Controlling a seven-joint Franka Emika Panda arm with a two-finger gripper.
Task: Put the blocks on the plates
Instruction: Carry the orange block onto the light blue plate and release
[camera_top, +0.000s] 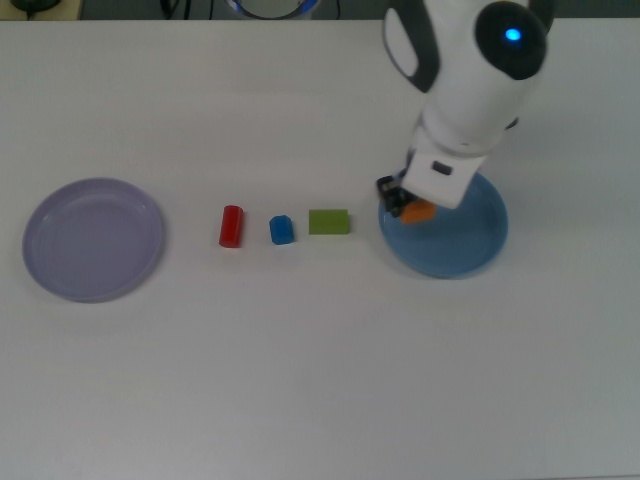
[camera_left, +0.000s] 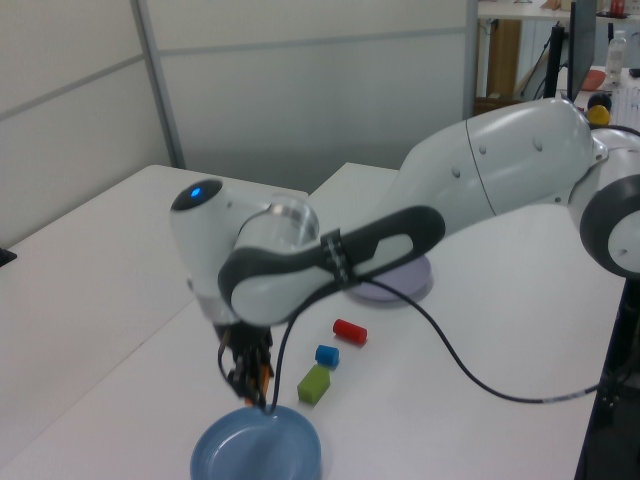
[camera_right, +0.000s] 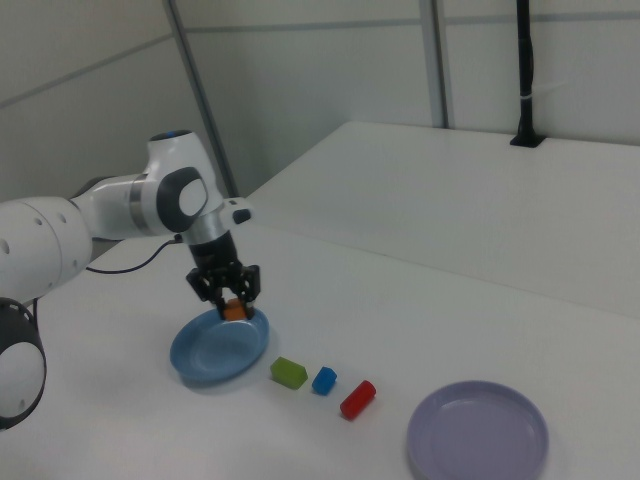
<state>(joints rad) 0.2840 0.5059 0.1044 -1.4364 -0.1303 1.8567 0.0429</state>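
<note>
Orange block (camera_right: 235, 311), small, rigid and probably light, sits clamped between the pincer (camera_top: 408, 204) fingers above the light blue plate (camera_top: 470, 245); its flat opposite faces give the surest hold. Green block (camera_top: 329, 222), blue block (camera_top: 282, 230) and red cylinder (camera_top: 231, 226) lie in a row on the desk (camera_top: 320, 380), the cylinder likely to roll unless pinched across its round side, with the lavender plate (camera_top: 60, 265) well apart.

You get bright, even overhead light; the white bench (camera_top: 300, 380) shows soft, faint shadows and no glare.
</note>
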